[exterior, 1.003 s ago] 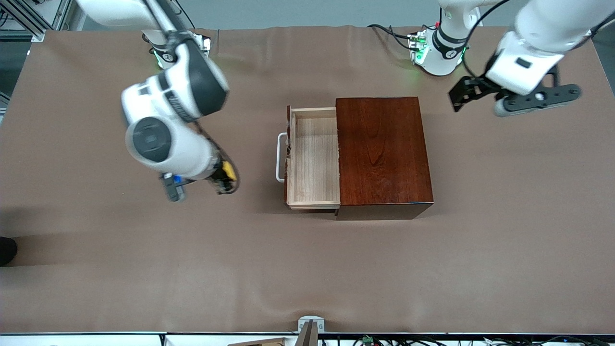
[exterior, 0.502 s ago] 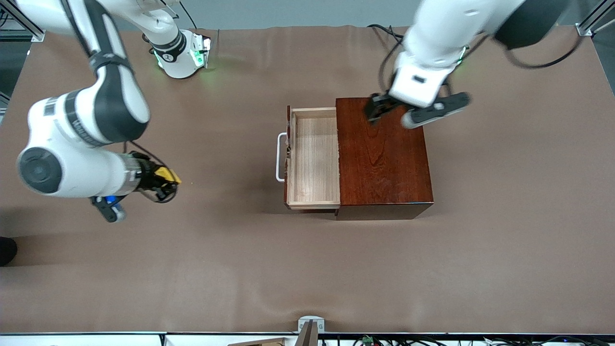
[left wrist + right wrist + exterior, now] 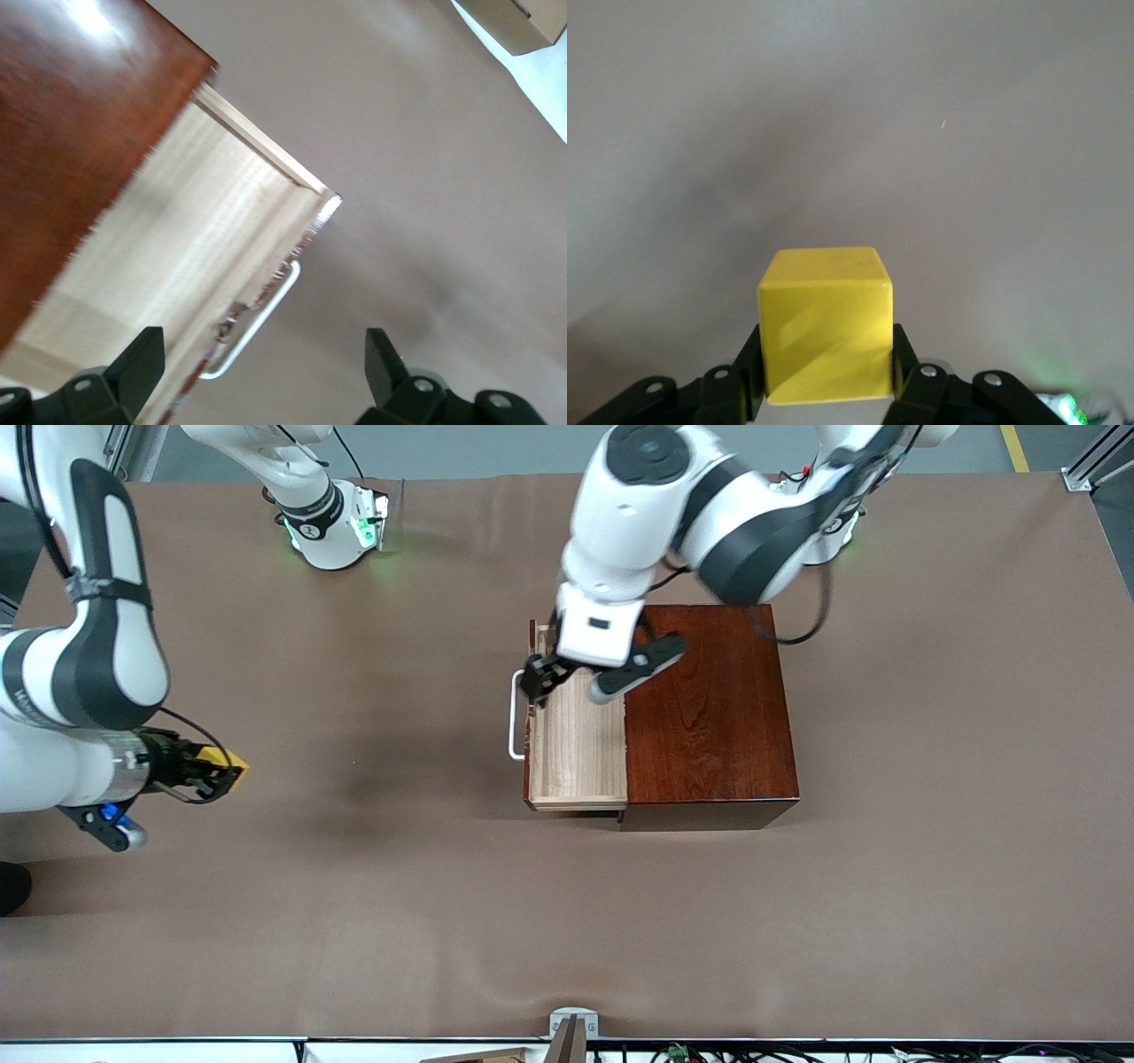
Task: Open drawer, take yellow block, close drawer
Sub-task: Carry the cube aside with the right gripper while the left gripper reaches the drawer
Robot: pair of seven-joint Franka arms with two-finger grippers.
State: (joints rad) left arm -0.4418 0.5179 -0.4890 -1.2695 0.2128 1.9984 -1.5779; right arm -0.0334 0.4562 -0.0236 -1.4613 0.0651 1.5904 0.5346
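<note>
The drawer (image 3: 576,744) is pulled out of the dark reddish-brown box (image 3: 709,708) toward the right arm's end of the table, its white loop handle (image 3: 514,716) showing. It is empty. My left gripper (image 3: 539,679) is open over the drawer's front edge near the handle; in the left wrist view the handle (image 3: 257,320) lies between my spread fingertips (image 3: 142,359). My right gripper (image 3: 217,772) is shut on the yellow block (image 3: 221,762) over bare table at the right arm's end. The right wrist view shows the block (image 3: 826,323) clamped between both fingers.
The brown table cloth (image 3: 443,903) covers the whole table. Both arm bases (image 3: 332,522) stand along the edge farthest from the front camera. A pale box corner (image 3: 518,18) shows off the table in the left wrist view.
My right gripper carried the yellow block away from the drawer toward the right arm's end. My left arm swept from its own end over the box to the drawer's front.
</note>
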